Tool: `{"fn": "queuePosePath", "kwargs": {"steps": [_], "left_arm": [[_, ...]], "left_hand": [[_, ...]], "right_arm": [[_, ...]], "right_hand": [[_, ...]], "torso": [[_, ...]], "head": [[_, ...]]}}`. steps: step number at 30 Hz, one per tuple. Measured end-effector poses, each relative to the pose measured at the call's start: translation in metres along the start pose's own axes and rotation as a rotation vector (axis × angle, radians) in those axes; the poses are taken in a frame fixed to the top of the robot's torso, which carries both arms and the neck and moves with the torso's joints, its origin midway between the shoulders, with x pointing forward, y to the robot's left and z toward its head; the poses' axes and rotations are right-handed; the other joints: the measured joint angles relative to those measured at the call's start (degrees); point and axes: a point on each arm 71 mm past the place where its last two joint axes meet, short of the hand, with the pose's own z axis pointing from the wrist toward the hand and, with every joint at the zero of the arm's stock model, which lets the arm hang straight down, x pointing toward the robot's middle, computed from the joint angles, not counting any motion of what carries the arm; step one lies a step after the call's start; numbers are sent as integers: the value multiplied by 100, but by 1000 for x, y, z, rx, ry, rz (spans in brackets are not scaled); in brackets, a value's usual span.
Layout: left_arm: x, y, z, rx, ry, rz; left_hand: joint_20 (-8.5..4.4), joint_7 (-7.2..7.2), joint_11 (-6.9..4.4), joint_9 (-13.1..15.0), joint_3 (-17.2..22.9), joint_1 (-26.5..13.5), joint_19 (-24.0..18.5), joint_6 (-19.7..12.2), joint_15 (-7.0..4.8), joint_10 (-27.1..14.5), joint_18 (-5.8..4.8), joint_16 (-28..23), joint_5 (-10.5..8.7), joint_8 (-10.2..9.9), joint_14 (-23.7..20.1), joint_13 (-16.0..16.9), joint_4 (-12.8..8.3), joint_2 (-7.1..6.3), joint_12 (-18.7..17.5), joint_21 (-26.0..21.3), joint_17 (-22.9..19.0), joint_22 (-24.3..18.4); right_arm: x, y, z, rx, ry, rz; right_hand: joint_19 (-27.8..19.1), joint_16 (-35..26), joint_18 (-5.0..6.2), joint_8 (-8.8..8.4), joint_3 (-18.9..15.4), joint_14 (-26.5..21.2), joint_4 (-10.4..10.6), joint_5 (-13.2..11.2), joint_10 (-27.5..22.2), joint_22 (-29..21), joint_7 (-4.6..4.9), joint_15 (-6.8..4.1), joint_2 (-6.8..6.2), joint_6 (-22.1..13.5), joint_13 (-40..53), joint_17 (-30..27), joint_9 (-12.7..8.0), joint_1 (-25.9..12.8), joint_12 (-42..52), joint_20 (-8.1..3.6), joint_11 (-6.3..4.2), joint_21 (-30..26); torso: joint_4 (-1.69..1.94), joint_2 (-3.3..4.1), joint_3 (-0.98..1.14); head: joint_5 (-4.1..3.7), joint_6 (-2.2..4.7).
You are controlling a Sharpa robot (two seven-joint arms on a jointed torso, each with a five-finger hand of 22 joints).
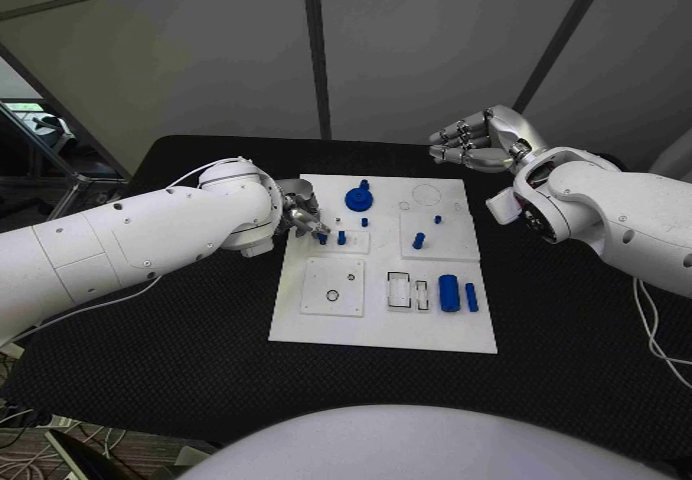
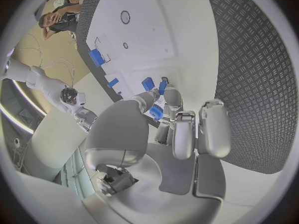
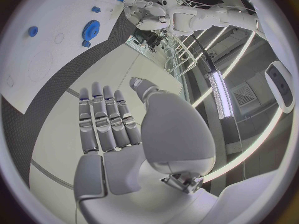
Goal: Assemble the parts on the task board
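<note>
A: Head view first. Why is the left hand [image 1: 299, 220] tucked in at nine o'clock of the task board [image 1: 378, 330]?

B: I judge it is working a small blue peg [image 1: 320, 238] at the board's left-middle plate; its fingertips are down on it, beside a second blue peg [image 1: 342, 238]. The right hand [image 1: 483, 138] hangs off the board at about one o'clock, over the black table [image 1: 173, 330], fingers curled loosely and holding nothing, probably waiting out of the way.

A: And the board itself?

B: A white plate with inset squares. A blue gear [image 1: 359, 198] stands near twelve o'clock, another blue peg [image 1: 418, 240] right of centre, two blue cylinders [image 1: 459, 294] lying at four o'clock beside open slots.

A: Left wrist view?

B: The left hand [image 2: 168, 129] pinches a blue part [image 2: 156, 112] between thumb and a fingertip, the other fingers curled in toward the palm. Just beyond it a blue peg [image 2: 147, 83] stands in the board [image 2: 181, 30]. Whether the pinched part is seated I cannot tell.

A: Right wrist view?

B: The right hand [image 3: 118, 129] shows fingers side by side, thumb apart, nothing in its grasp. The blue gear [image 3: 91, 29] sits on the board [image 3: 37, 59] well away from it.
</note>
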Motion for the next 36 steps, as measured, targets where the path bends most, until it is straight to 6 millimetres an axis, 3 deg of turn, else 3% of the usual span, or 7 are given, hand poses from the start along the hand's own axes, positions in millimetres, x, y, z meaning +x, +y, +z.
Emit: {"fn": "queuePosePath", "kwargs": {"steps": [36], "left_arm": [[0, -2, 1, -3, 15, 21]], "left_hand": [[-21, 11, -6, 12, 32, -5, -22, 10, -1, 37, 0, 0, -8, 14, -2, -2, 1, -49, -1, 0, 0, 0]], "right_arm": [[0, 0, 0, 0, 3, 1]], "right_hand": [[0, 0, 0, 0, 0, 0, 0, -1, 0, 0, 0, 0, 0, 0, 0, 1, 0, 0, 0, 0, 0, 0]], "torso": [[-1, 0, 2]], "head": [[-5, 0]]}}
